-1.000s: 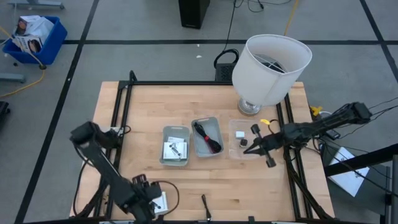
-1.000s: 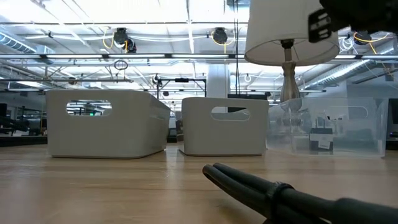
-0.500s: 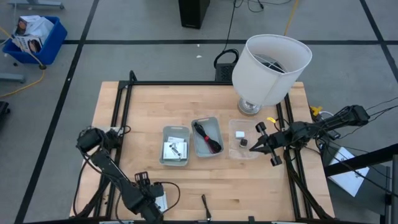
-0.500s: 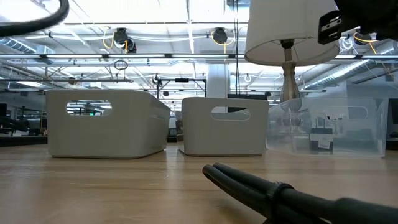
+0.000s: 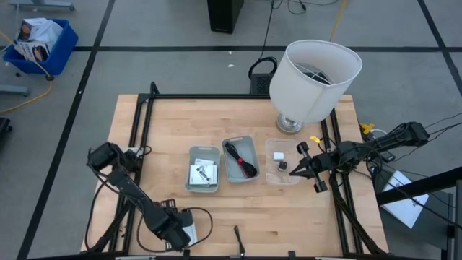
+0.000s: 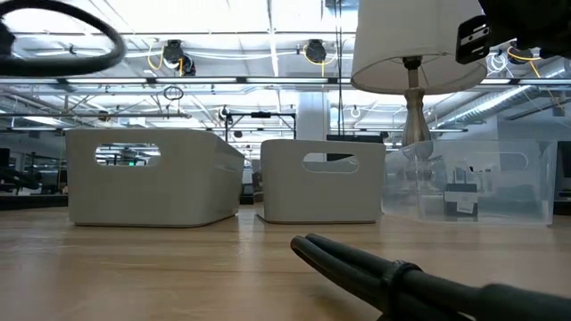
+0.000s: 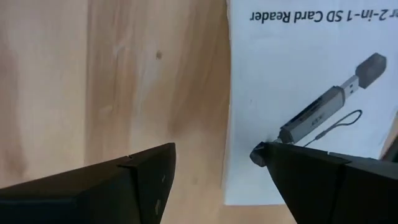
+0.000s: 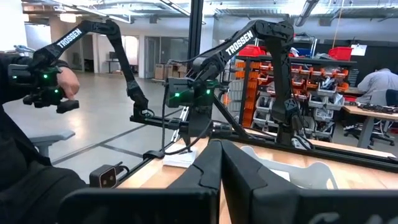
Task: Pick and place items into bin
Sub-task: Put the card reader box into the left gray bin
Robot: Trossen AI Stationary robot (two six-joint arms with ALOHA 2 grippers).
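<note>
My left gripper [image 5: 177,232] is open near the table's near edge, pointing down over a white printed card [image 5: 188,235] that lies flat on the wood. In the left wrist view one finger [image 7: 298,171] stands over the card [image 7: 311,81] and the other [image 7: 137,177] over bare wood. My right gripper [image 5: 286,173] is shut and hovers over the clear bin [image 5: 271,177], which holds a tiny white block [image 5: 278,154] and a tiny black cube [image 5: 282,165]. A thin dark bundled cable lies on the table by the near edge. My left gripper comes at the card from above with one fingertip [image 7: 258,152] over the card's edge [image 7: 239,155]. I cannot tell whether it touches. The card lies flat on the table.
A grey bin [image 5: 190,177] holds white cards, and a second grey bin [image 5: 225,162] holds the black-and-red cable bundle [image 5: 240,159]. The large white lampshade [image 5: 315,76] stands at the far right. Bare wood lies between the bins and the near edge.
My right gripper has drawn back a little toward the table's right edge, staying over the clear bin. My left arm's upper joints have shifted while its gripper stays over the card near the near edge. A cable loop has swung into the low view's upper left.
</note>
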